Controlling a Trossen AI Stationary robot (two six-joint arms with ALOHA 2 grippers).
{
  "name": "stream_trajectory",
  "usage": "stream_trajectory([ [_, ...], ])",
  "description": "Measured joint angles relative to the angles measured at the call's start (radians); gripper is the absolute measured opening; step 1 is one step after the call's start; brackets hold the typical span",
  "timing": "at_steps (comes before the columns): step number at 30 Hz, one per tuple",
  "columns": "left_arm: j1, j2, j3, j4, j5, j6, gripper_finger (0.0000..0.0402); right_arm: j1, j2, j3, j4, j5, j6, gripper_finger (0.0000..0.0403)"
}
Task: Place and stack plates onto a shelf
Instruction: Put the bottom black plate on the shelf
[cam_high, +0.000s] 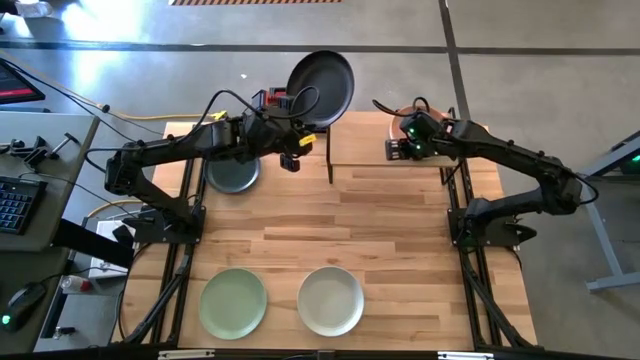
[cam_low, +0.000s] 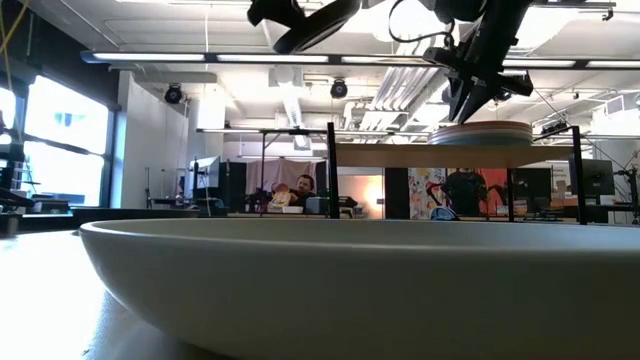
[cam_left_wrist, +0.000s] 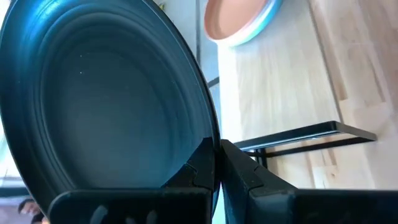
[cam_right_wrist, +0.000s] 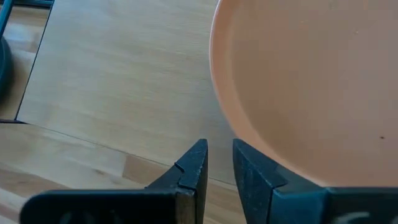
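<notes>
Above the shelf's (cam_high: 370, 150) left end, the left hand (cam_left_wrist: 216, 163) is clamped on the rim of a black plate (cam_high: 321, 88), held tilted in the air. This looks like the carrying step; next it must lower the plate flat. Beside the salmon plate (cam_right_wrist: 311, 81), the right hand (cam_right_wrist: 219, 163) has fingers slightly apart, holding nothing.

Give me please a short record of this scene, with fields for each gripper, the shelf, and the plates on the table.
left gripper: shut on the rim of the black plate, lifted beside the shelf
right gripper: over the shelf, beside the salmon plate, fingers slightly apart, holding nothing
shelf: carries a small stack with the salmon plate on top
table front: light green plate and off-white plate, side by side
under left arm: grey-blue plate
</notes>
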Motion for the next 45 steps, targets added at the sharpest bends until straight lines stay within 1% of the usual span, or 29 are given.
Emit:
stream_trajectory([
  [2,0.0,0.0,0.0,-0.001,0.015,0.01,0.0001,-0.007,0.0,0.0,0.0,0.0,0.0,0.0066],
  [17,0.0,0.0,-0.002,-0.007,0.02,-0.008,0.0001,-0.042,0.0,0.0,-0.018,0.016,-0.014,0.0066],
  [19,0.002,0.0,-0.008,-0.006,0.05,-0.009,0.0001,-0.039,0.0,0.0,-0.013,0.01,-0.033,0.0066],
  [23,0.021,0.001,-0.038,-0.01,0.157,0.013,0.0001,-0.027,-0.01,0.0,0.03,-0.043,-0.066,0.0066],
  [26,0.037,0.029,-0.043,-0.004,0.191,0.044,0.0001,-0.015,-0.034,0.0,0.082,-0.061,-0.069,0.0066],
  [32,0.053,0.118,-0.045,0.026,0.205,0.147,0.0001,-0.007,-0.106,0.001,0.188,-0.06,-0.07,0.0066],
  [40,0.053,0.221,-0.045,0.136,0.19,0.233,0.0001,-0.007,-0.203,0.001,0.212,0.049,-0.07,0.0066],
  [45,0.053,0.244,-0.045,0.179,0.191,0.25,0.0001,-0.007,-0.233,0.001,0.231,0.05,-0.078,0.0066],
])
